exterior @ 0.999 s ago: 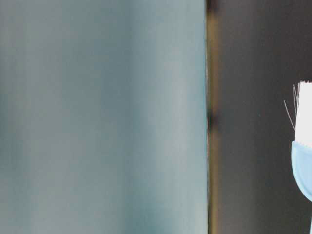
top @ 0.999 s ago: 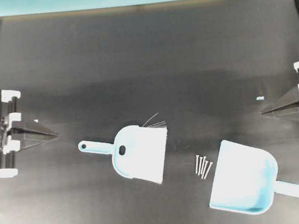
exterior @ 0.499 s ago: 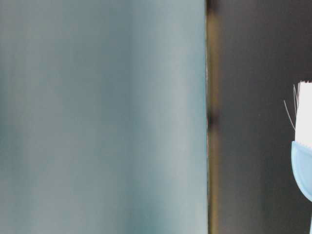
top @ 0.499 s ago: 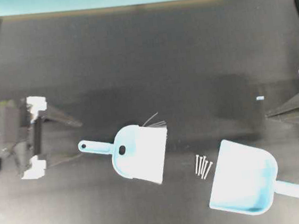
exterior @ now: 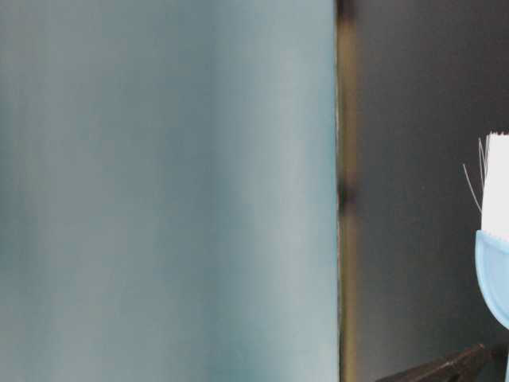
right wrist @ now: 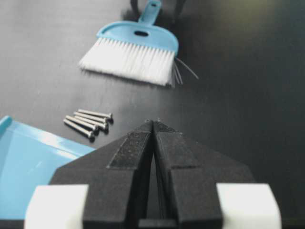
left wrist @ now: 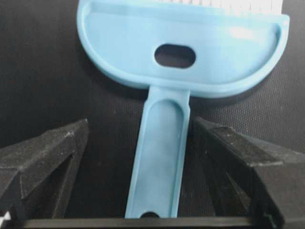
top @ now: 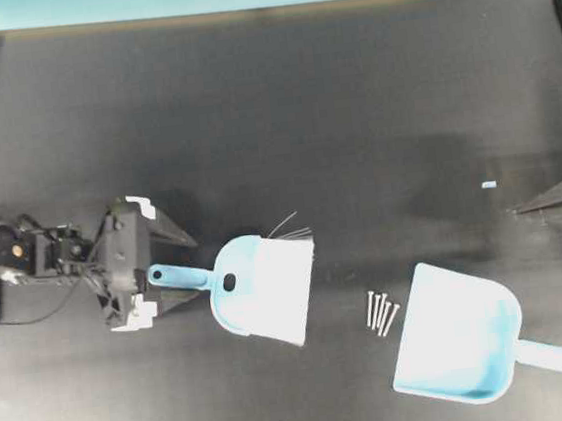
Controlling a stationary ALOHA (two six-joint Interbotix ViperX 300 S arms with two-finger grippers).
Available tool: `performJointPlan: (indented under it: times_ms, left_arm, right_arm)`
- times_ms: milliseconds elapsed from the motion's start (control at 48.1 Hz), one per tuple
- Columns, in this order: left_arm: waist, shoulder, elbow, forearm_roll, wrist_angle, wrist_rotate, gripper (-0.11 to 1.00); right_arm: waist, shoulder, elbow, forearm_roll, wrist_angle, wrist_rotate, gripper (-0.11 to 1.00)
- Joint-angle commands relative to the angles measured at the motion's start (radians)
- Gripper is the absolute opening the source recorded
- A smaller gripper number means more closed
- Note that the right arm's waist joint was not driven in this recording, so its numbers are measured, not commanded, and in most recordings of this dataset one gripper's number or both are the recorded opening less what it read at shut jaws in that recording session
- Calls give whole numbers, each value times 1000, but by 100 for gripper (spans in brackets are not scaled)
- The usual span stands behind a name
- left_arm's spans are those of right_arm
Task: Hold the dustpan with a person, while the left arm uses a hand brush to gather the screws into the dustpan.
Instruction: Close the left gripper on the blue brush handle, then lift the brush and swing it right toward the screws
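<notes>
Two grippers showed in the overhead view. The left gripper (top: 182, 269) stood with its jaws spread wide on either side of the hand brush (top: 259, 290) handle, clasping nothing. The right gripper (top: 522, 209) was cut off by the right edge, only its pointed tip showing. The screws (top: 381, 313) lay in a tight bunch between the brush's bristles and the mouth of the dustpan (top: 461, 346), just beside the latter. All of it rested on a black table (top: 270, 101), with a teal strip along the top edge.

The table-level view was mostly filled by a blurred teal surface; the hand brush (exterior: 497, 239) was cropped at the right edge, and a dark fingertip poked in at the bottom.

From the left wrist, the brush handle (left wrist: 159, 162) lay between the parted fingers (left wrist: 45, 157), a gap on each side; its bristles were cut off at the top.

From the right wrist, the right gripper's (right wrist: 153, 125) jaws were pressed together with nothing between them. Beyond lay the screws (right wrist: 88, 121), a dustpan (right wrist: 28, 167) corner and the brush (right wrist: 133, 52), slightly blurred.
</notes>
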Motion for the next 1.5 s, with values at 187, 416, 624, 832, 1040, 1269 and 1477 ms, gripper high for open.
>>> performJointPlan:
  times_ms: [187, 416, 624, 832, 1040, 1269, 1477]
  left_arm:
    - [-32, 60, -23, 3, -18, 0, 85]
    - [-63, 86, -46, 2, 2, -6, 79]
    - [-69, 84, -51, 3, 69, -20, 47]
    - [-80, 52, -69, 2, 130, -67, 30]
    - [-75, -67, -97, 2, 327, -84, 30]
    - [-71, -215, -204, 2, 670, -69, 30]
    - [-67, -265, -390, 3, 1088, 29, 30]
  right_arm:
    - [0, 0, -3, -3, -2, -6, 0]
    - [0, 0, -5, -3, -2, -6, 0]
    - [0, 0, -5, -3, -2, -6, 0]
    - [0, -2, -3, -3, -2, -6, 0]
    - [0, -3, -3, -3, -2, -6, 0]
    - [0, -3, -5, -3, -2, -6, 0]
    - [0, -5, -5, -3, 0, -6, 0]
